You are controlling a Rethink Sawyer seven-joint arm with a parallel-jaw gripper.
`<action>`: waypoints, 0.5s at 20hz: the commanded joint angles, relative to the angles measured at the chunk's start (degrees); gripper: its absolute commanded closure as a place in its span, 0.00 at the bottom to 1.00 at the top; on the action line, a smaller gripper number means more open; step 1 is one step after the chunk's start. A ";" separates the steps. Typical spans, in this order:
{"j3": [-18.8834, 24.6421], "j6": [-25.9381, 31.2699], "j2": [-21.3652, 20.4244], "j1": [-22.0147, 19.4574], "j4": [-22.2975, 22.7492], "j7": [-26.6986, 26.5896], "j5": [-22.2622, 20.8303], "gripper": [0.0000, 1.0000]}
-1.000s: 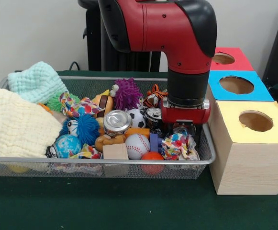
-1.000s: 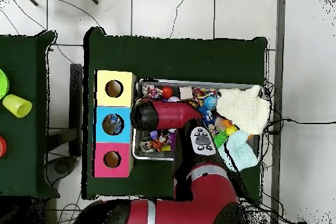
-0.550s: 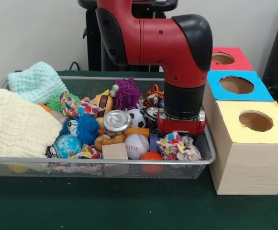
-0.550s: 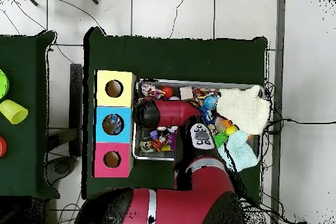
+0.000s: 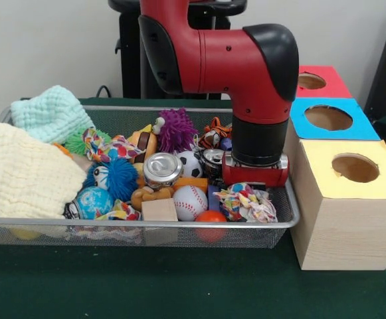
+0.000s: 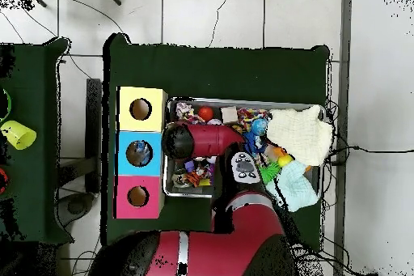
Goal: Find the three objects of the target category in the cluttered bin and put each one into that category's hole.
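Note:
My gripper (image 5: 255,181) is sunk into the right end of the wire bin (image 5: 139,226), and only its red wrist block shows above a multicoloured rope toy (image 5: 246,203). The toy hides whatever lies under it. A silver can (image 5: 161,169) stands mid-bin, and a second can (image 5: 212,159) lies just left of the wrist. A baseball (image 5: 190,201), a soccer ball (image 5: 190,163) and an orange ball (image 5: 211,217) sit nearby. In the overhead view the arm's black head (image 6: 178,141) covers the bin's end beside the boxes.
Three boxes with holes stand right of the bin: yellow (image 5: 355,167), blue (image 5: 328,117), red (image 5: 310,81). A cream cloth (image 5: 20,174) and a mint knit (image 5: 50,113) fill the bin's left. A blue fuzzy ball (image 5: 116,178), a purple spiky ball (image 5: 177,129) and a wooden block (image 5: 160,210) crowd the middle.
The wrist has dropped lower into the bin's right end, so the gripper tip seen a second ago is now hidden. The rope toy has shifted slightly left.

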 commanded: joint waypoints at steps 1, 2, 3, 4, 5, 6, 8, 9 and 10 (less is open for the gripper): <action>5.92 1.38 -2.42 -1.97 4.98 3.84 0.19 1.00; 6.55 1.73 -3.81 -2.62 6.44 3.56 0.26 1.00; 7.10 2.32 -5.92 -3.26 8.39 3.39 0.39 1.00; 7.52 3.08 -7.77 -3.77 9.96 3.15 0.53 1.00; 7.77 4.39 -9.64 -4.21 11.16 2.85 0.83 1.00; 8.37 5.48 -11.32 -4.92 12.46 2.55 1.18 1.00; 9.75 7.41 -14.57 -6.46 15.07 2.03 1.95 1.00; 10.21 8.32 -16.09 -6.95 16.10 1.91 2.32 1.00; 10.60 9.11 -17.25 -7.32 16.88 1.89 2.65 1.00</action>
